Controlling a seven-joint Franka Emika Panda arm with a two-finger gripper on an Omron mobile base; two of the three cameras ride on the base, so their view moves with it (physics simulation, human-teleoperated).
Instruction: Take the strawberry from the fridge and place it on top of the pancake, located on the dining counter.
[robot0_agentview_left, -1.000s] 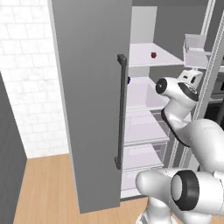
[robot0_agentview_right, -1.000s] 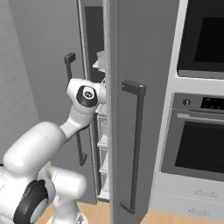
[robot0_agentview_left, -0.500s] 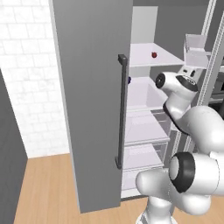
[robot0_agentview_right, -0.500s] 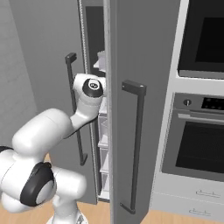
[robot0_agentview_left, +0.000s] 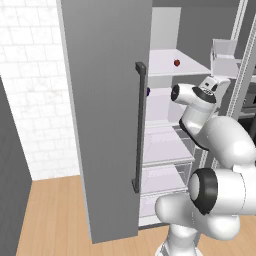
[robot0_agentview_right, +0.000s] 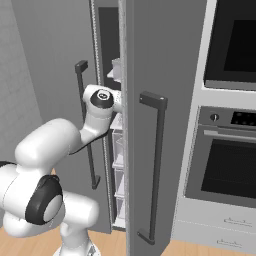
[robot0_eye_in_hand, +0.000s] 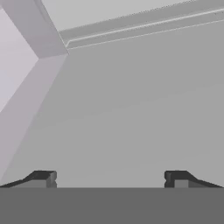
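Observation:
The fridge (robot0_agentview_left: 107, 100) stands with its right door swung open, pale shelves showing inside. The strawberry (robot0_agentview_left: 177, 63), tiny and red, lies on the upper shelf (robot0_agentview_left: 170, 60). My white hand (robot0_agentview_left: 212, 86) reaches into the fridge below and to the right of the berry, well apart from it. In the hand view my gripper (robot0_eye_in_hand: 110, 179) is open, its fingertips (robot0_eye_in_hand: 43, 178) wide apart with nothing between them, facing a bare grey inner wall. From the right base view my wrist (robot0_agentview_right: 102, 99) enters the gap beside the open right door (robot0_agentview_right: 160, 100). The pancake and dining counter are out of view.
A small dark purple fruit (robot0_agentview_left: 148, 91) sits on the shelf below, near the shut door's dark bar handle (robot0_agentview_left: 139, 125). White door bins (robot0_agentview_left: 225, 52) hang at the upper right. Black-glass wall ovens (robot0_agentview_right: 227, 165) stand right of the fridge. White brick wall (robot0_agentview_left: 35, 90) and wooden floor lie left.
My wrist has risen slightly and pushed a little deeper into the fridge, while the elbow swung up closer to it. The strawberry has not moved.

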